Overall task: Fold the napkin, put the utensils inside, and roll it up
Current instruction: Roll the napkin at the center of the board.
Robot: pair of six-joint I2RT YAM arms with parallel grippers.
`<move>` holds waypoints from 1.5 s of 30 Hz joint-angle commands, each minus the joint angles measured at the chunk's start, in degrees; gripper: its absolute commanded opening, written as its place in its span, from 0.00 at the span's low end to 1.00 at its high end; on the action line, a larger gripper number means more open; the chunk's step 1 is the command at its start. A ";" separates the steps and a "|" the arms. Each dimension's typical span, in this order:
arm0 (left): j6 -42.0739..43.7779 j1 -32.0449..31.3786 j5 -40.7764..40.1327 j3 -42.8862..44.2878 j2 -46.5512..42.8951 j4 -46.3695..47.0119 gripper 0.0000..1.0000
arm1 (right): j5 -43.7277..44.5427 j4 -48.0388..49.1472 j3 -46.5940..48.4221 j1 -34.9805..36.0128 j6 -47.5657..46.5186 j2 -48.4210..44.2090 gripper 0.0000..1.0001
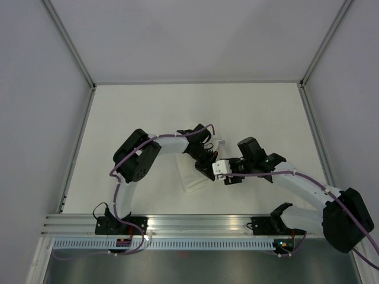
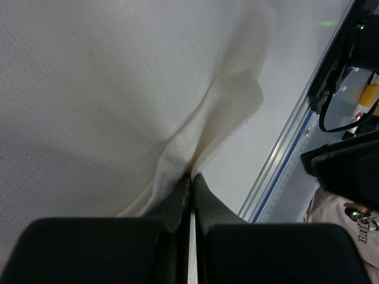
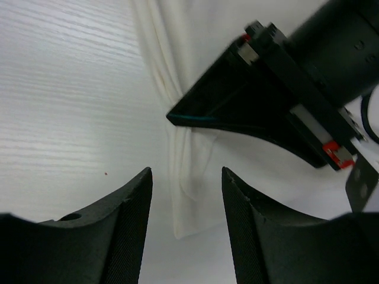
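Note:
The napkin (image 1: 192, 177) lies bunched and creased at the middle of the table, partly under both grippers. My left gripper (image 1: 206, 160) is shut on a raised fold of the napkin (image 2: 118, 89), its jaws (image 2: 192, 176) pressed together with cloth pinched between them. My right gripper (image 1: 214, 173) stands just right of it, open. In the right wrist view a loose corner of the napkin (image 3: 189, 201) lies on the table below the gap of the right gripper (image 3: 186, 171), touching neither finger. The left gripper (image 3: 266, 112) shows just beyond. The utensils are out of view.
An aluminium rail (image 1: 195, 225) runs along the near table edge and also shows in the left wrist view (image 2: 278, 171). Grey enclosure walls stand at the left, right and back. Bare off-white tabletop (image 1: 148, 112) stretches beyond the arms.

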 commanded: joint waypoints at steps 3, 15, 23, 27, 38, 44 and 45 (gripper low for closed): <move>1.29 0.02 -2.70 0.45 3.24 -3.28 0.02 | 7.05 9.95 -4.29 7.98 3.93 -0.72 0.54; 1.64 0.11 -3.14 0.10 2.98 -3.37 0.02 | 16.11 19.88 -8.08 12.91 7.71 3.67 0.50; 1.82 0.11 -3.05 -0.25 2.63 -3.46 0.02 | 16.81 21.99 -9.92 13.35 7.54 4.73 0.51; 1.91 0.11 -3.05 -0.25 2.63 -3.55 0.02 | 17.43 24.01 -10.62 13.44 7.71 5.61 0.51; 2.00 0.19 -2.61 0.28 2.98 -3.90 0.02 | 20.50 29.09 -14.05 15.11 7.19 6.58 0.48; 2.08 0.19 -2.08 0.45 2.80 -3.98 0.02 | 21.73 32.35 -15.45 15.29 6.22 8.69 0.39; 2.08 0.19 -1.91 0.36 2.71 -3.98 0.02 | 21.65 32.45 -15.46 15.37 6.30 8.60 0.39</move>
